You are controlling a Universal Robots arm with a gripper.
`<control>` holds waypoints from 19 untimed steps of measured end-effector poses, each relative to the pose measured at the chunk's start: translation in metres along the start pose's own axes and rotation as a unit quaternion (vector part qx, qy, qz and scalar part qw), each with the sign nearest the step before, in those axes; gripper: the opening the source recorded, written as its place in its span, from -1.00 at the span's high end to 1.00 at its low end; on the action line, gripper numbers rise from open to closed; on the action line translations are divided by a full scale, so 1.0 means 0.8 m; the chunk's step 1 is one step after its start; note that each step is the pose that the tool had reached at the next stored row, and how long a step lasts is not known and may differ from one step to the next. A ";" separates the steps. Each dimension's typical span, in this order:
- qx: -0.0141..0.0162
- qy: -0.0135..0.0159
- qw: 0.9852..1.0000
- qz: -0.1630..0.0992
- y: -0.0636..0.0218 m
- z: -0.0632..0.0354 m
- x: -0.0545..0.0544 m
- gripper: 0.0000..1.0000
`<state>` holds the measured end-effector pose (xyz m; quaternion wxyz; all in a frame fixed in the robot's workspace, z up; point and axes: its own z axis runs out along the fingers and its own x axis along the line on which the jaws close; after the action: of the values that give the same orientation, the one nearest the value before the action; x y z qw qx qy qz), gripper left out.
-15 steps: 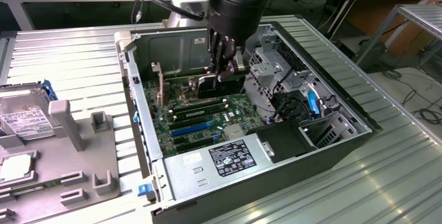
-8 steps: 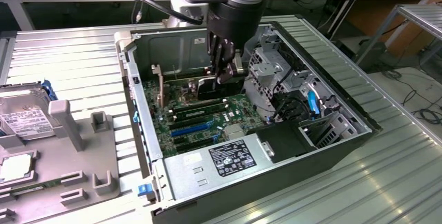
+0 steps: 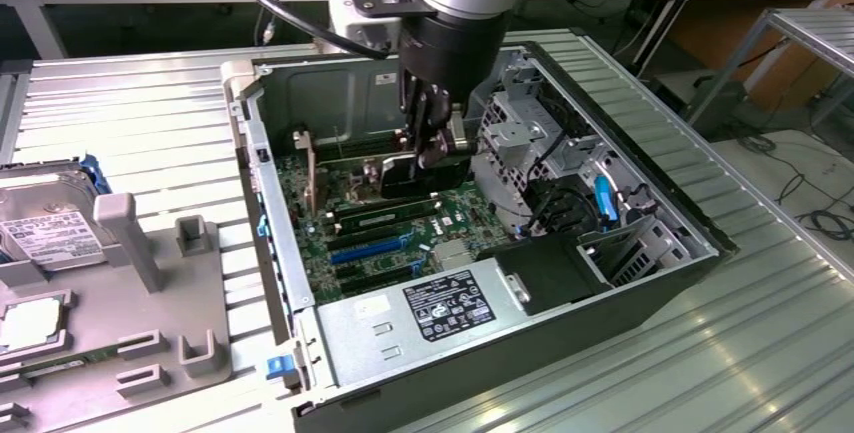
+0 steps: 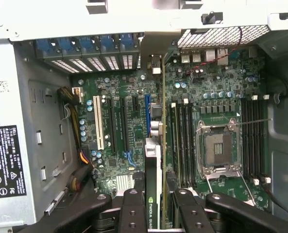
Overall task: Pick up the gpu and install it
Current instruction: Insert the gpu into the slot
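The gpu (image 3: 394,175) hangs edge-down inside the open computer case (image 3: 274,243), just above the green motherboard (image 3: 387,243). My gripper (image 3: 434,158) reaches down into the case and is opening around the card's upper edge. In the wrist view the gpu (image 4: 154,165) runs as a thin upright strip from between my black fingers (image 4: 133,211) toward the rear bracket slots (image 4: 93,60). It stands over the motherboard (image 4: 114,131) next to a blue expansion slot (image 4: 147,114). I cannot tell whether its lower edge is touching a slot. My gripper (image 4: 157,211) has fingers beside both its faces.
A power supply (image 3: 441,308) fills the case's near end, and a metal drive cage (image 3: 527,138) with cables stands on the exterior view's right. The bare CPU socket (image 4: 221,148) lies beside the memory slots. A grey parts tray (image 3: 120,283) with a hard drive (image 3: 40,228) sits left of the case.
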<state>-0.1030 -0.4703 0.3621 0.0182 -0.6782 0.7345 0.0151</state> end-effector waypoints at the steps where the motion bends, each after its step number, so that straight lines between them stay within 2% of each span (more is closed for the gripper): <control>1: 0.000 0.000 1.000 0.000 0.000 0.001 0.000 0.46; 19: 0.002 0.000 1.000 0.001 0.000 0.020 0.001 0.46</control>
<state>-0.1030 -0.4703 0.3461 0.0197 -0.6775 0.7351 0.0137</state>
